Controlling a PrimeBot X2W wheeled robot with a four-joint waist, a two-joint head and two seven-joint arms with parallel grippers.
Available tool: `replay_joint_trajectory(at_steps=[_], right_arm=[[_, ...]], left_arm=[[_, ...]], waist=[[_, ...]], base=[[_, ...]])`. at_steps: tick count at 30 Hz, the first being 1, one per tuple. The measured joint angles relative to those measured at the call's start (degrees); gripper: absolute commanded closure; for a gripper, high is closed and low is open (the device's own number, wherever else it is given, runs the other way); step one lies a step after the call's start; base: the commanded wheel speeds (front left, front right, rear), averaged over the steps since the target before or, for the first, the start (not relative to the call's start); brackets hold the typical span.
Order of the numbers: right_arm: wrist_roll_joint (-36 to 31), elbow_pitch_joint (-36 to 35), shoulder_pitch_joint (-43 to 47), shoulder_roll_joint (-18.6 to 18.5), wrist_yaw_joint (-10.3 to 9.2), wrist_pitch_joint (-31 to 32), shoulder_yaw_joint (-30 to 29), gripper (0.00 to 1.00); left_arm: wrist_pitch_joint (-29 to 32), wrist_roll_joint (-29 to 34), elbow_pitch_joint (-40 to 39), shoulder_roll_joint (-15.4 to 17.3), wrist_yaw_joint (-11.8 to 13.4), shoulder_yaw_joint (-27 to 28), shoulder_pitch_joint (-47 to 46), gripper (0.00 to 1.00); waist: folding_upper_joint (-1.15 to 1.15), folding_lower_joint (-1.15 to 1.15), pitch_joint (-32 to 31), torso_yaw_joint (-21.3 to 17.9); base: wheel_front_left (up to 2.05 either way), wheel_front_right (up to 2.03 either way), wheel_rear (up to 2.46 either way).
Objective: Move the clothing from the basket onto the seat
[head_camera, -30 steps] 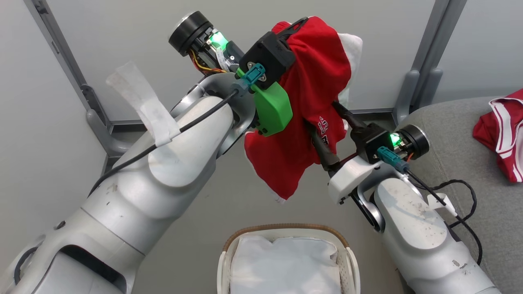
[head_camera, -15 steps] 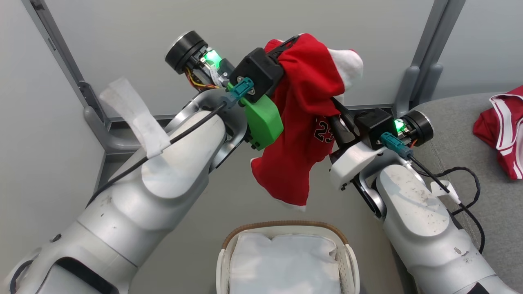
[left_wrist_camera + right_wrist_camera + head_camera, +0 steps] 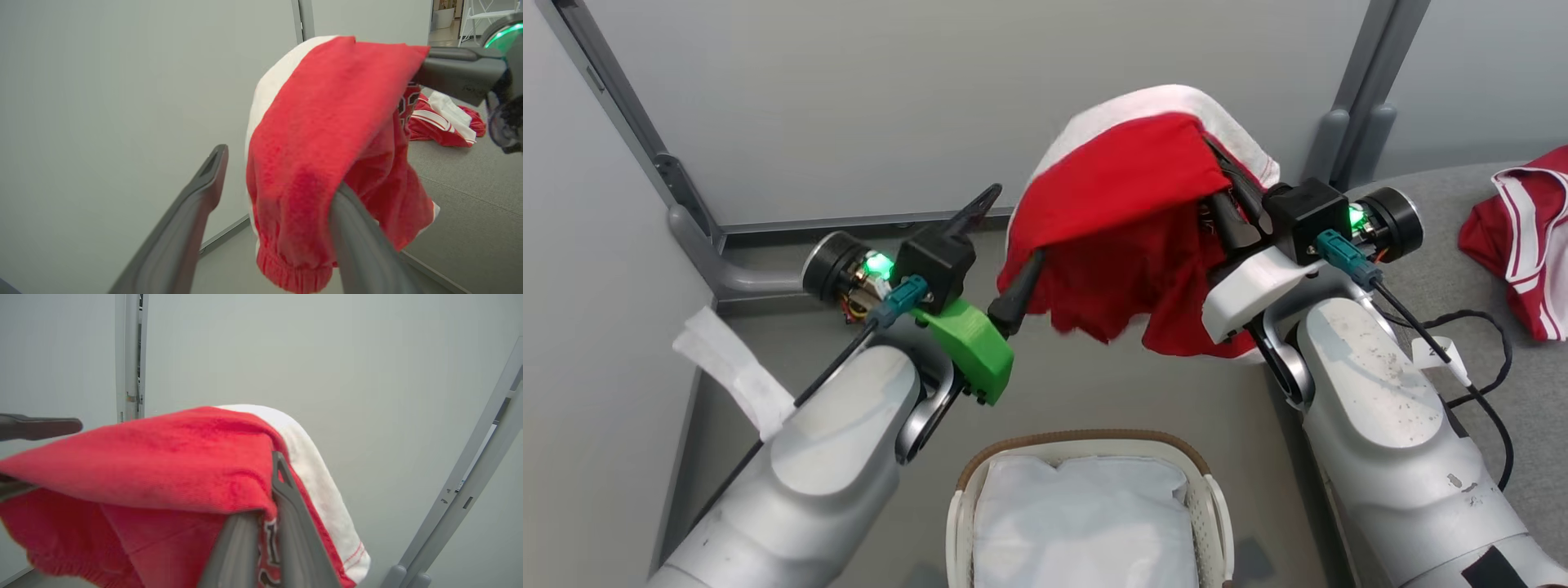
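The right forearm [image 3: 1372, 425] was a smooth silver-grey shell, scuffed and flecked with dark specks; the left forearm [image 3: 833, 457] looked cleaner, with white tape [image 3: 731, 371] stuck to its black cable [image 3: 833, 363]. Each wrist carried a black block [image 3: 935, 257], a teal plug [image 3: 900, 298] and a glowing green light [image 3: 879, 264] — capped by a black round end [image 3: 823, 261]. A bright green bracket [image 3: 968, 347] sat on the left wrist, a white bracket [image 3: 1250, 294] on the right. The fingers [image 3: 179, 228] were long, dark grey, tapered.

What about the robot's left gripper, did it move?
Yes. The left gripper went down and to the left, from well above the wall rail to level with it, closer to the basket.
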Motion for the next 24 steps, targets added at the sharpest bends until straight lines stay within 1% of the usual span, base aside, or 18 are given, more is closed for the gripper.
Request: replay_joint_trajectory(at_steps=[4,8,12,17,24], right_arm=[[-0.33,-0.32,0.00,0.01,0.00,0.01,-0.34,1.00],[-0.89,-1.02,0.21,0.01,0.00,0.01,-1.41,1.00],[-1.22,-1.47,1.01,0.01,0.00,0.01,-2.46,1.00],[-1.27,-2.12,1.88,0.02,0.00,0.01,-3.02,1.00],[-1.53,-2.65,2.09,0.03,0.00,0.01,-3.74,1.00]], left_arm=[[-1.79,-1.33,-0.99,0.44,1.40,1.85,5.42,0.00],[-2.11,-1.83,-1.64,0.43,2.08,3.15,10.98,0.00],[-2.37,-2.00,-3.54,-0.30,2.08,5.34,14.67,0.00],[-2.45,-0.22,-4.86,-0.99,1.45,7.73,18.27,0.00],[-2.46,2.01,-5.13,-1.53,0.52,10.83,20.20,0.00]], waist=[[0.00,0.00,0.22,-0.81],[0.00,0.00,0.57,-1.69],[0.00,0.00,0.96,-2.50],[0.00,0.00,1.80,-3.63],[0.00,0.00,3.00,-5.36]], base=[[0.00,0.00,0.00],[0.00,0.00,0.00],[0.00,0.00,0.00],[0.00,0.00,0.00],[0.00,0.00,0.00]])
